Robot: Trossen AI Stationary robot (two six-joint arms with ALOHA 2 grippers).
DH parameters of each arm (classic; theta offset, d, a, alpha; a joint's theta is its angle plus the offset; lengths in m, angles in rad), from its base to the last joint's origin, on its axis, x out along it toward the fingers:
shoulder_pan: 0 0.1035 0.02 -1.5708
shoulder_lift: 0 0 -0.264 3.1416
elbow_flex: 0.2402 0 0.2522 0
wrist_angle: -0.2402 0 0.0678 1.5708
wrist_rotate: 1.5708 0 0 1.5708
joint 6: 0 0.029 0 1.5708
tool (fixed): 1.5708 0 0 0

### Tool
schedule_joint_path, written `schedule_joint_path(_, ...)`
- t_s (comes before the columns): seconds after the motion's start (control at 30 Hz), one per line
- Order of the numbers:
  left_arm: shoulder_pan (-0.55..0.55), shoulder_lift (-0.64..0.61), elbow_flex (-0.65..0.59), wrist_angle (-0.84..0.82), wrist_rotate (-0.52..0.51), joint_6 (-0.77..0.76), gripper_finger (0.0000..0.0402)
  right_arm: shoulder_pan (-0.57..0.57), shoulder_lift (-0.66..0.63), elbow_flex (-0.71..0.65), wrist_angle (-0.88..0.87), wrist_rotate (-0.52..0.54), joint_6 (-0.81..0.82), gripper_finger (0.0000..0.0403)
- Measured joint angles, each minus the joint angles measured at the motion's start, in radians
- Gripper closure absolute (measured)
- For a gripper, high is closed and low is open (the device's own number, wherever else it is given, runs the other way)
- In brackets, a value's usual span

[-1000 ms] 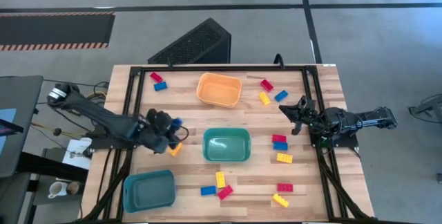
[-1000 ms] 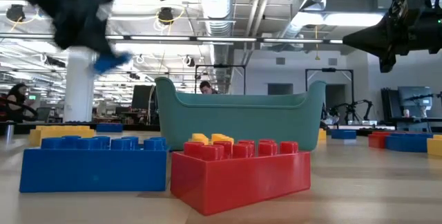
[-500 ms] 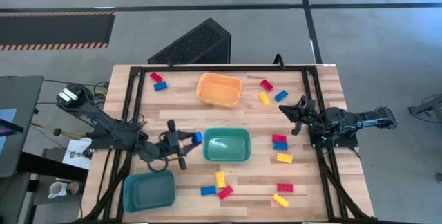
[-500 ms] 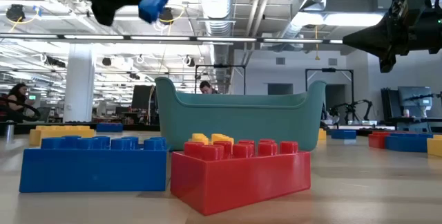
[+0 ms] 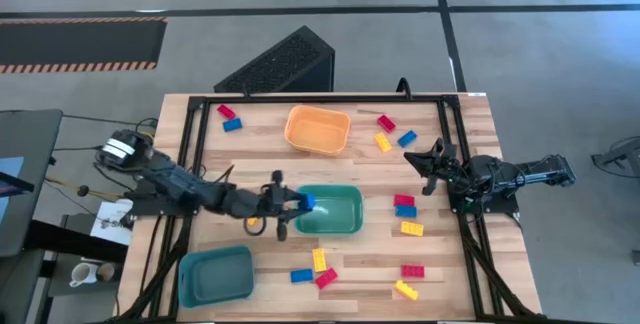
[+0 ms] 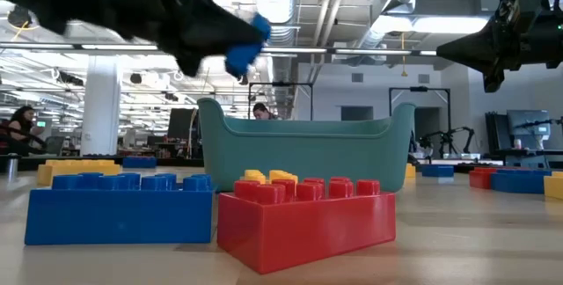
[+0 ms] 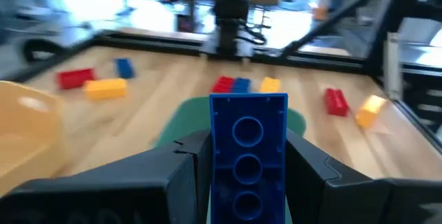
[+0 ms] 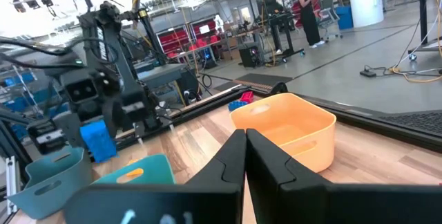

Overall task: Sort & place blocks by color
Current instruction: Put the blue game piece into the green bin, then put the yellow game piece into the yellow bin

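Wooden table (image 5: 260, 154), left hand (image 5: 297, 204) clamped on blue block (image 5: 308, 203) over teal bin (image 5: 345, 226).

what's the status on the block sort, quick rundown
Left gripper shut on blue block, at teal bin's left rim. Right gripper shut, empty, waiting at right side. Nothing in the way.

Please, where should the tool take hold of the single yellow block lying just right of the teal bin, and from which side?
Grip the yellow block across its two long side walls, at mid-length, coming straight down from above. It lies flat, its long axis running roughly left to right in the high view. The red block and blue block beside it lie apart, so fingers should fit.
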Motion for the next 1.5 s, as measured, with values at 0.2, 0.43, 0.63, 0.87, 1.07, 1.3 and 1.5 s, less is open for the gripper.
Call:
schedule_joint_path(0.2,0.123,0.116,0.001,0.112,0.231,-0.037,0.0254,0.000,0.000,0.000,0.000,0.000,0.000,0.0368)
schedule_joint_path(0.43,0.157,0.140,0.010,0.140,0.270,-0.005,0.0129,0.000,0.000,0.000,0.000,0.000,0.000,0.0368)
schedule_joint_path(0.63,0.179,0.135,0.060,0.146,0.331,0.078,0.0094,0.000,0.000,0.000,0.000,0.000,0.000,0.0368)
schedule_joint_path(0.87,0.211,0.135,0.096,0.085,0.375,0.093,0.0107,0.000,0.000,0.000,0.000,0.000,0.000,0.0368)
schedule_joint_path(1.07,0.202,0.083,0.134,0.087,0.376,0.084,0.0119,0.000,0.000,0.000,0.000,0.000,0.000,0.0368)
schedule_joint_path(1.3,0.195,-0.009,0.140,0.024,0.367,0.082,0.0132,0.000,0.000,0.000,0.000,0.000,0.000,0.0368)
schedule_joint_path(1.5,0.190,-0.009,0.139,-0.083,0.366,0.056,0.0138,0.000,0.000,0.000,0.000,0.000,0.000,0.0368)
